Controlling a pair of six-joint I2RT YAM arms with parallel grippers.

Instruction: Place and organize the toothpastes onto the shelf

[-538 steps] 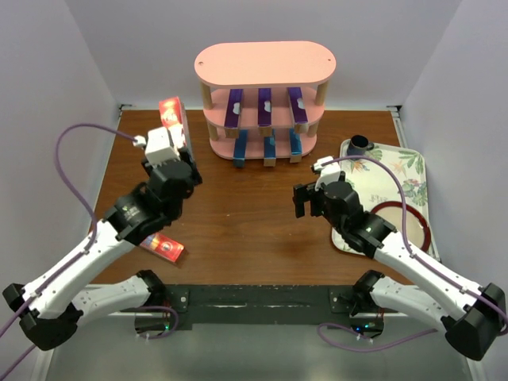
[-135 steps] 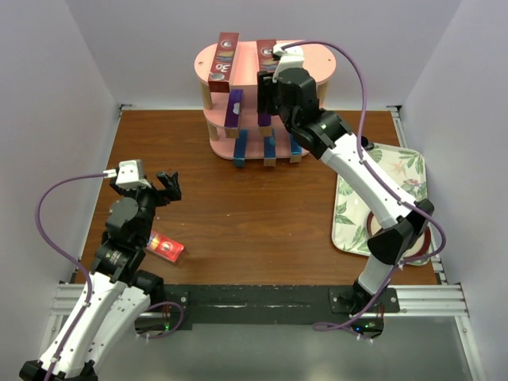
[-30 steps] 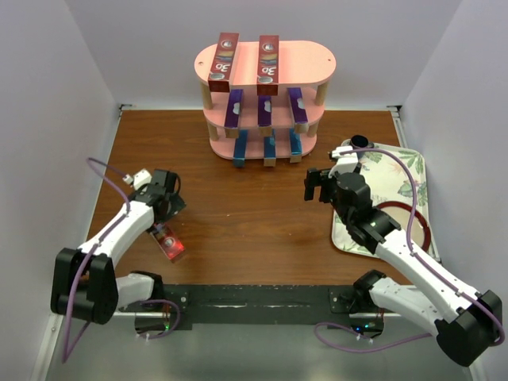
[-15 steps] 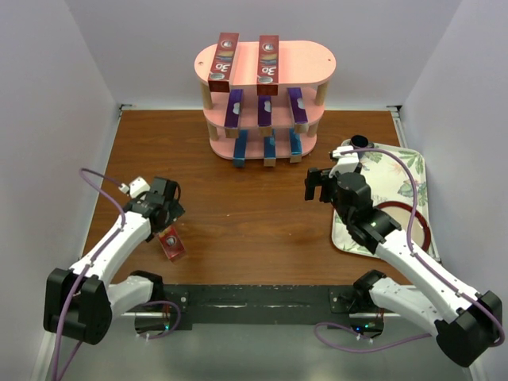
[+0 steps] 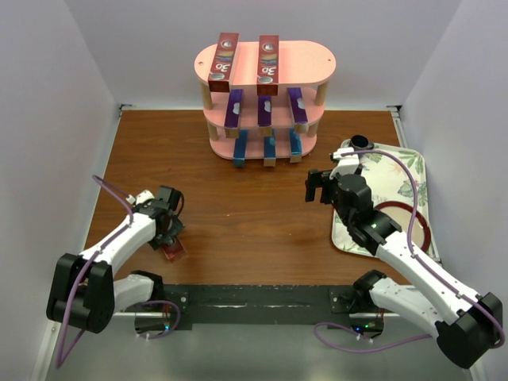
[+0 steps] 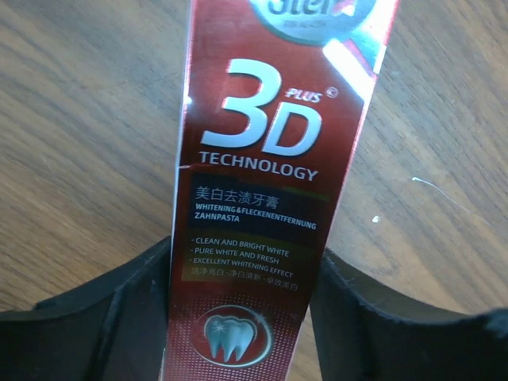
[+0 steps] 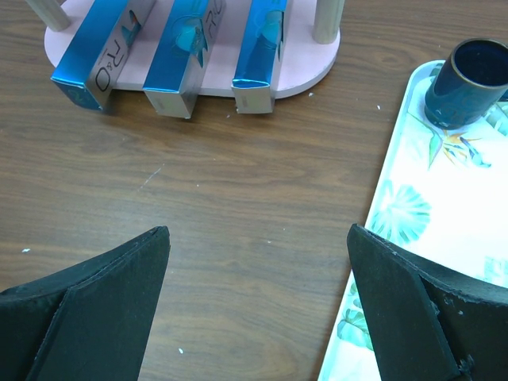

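The left gripper [image 5: 168, 232] is reaching low at the near left of the brown wooden table [image 5: 238, 208]. Its black fingers [image 6: 103, 333] are bearing against both long sides of a red rectangular toothpaste carton [image 6: 254, 198] printed "3D Plus Technology", so it is clamping that carton. The carton is lying flat on the wood, close to the table's near edge and well apart from the shelf.

The right gripper [image 5: 315, 188] is hovering right of centre with its fingers [image 7: 87, 309] spread wide and nothing between them, facing the wood in front of the shelf.

The pink three-tier shelf [image 5: 305, 59] with oval boards and pale wooden posts is standing at the far centre of the table. Its top board is carrying two more red cartons [image 5: 224, 62] side by side on its left half. Three purple cartons [image 5: 264, 107] are lying in a row on the middle board, and three shiny blue cartons [image 7: 186, 55] are lying on the bottom board, their near ends overhanging its edge.

On the right, a white floral tray [image 5: 401, 168] is holding a dark blue cup [image 7: 468, 83] at its far left corner.
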